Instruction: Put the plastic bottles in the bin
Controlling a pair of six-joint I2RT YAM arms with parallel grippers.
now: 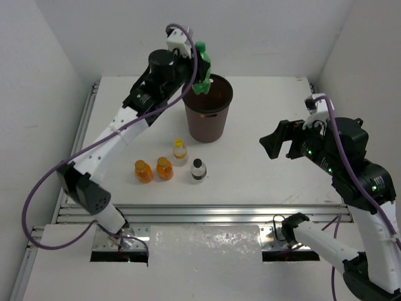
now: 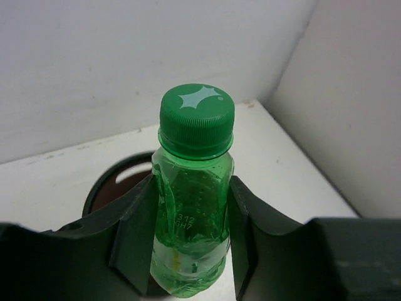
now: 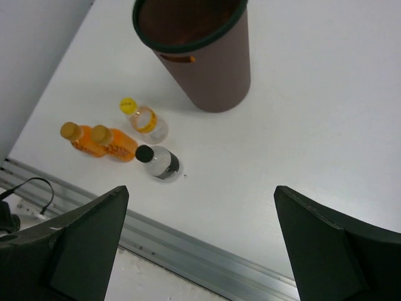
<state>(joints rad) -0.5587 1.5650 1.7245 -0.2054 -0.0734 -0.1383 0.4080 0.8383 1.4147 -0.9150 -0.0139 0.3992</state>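
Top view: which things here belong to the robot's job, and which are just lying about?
Job: green bottle, gripped by the left hand; bin; two orange bottles; yellow-capped bottle; other clear bottle.
Just there: purple cables; metal rail; white sheet.

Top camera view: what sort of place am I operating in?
Likely a robot lab test cell: a white table walled by plain white panels, with aluminium rails along its near edge.
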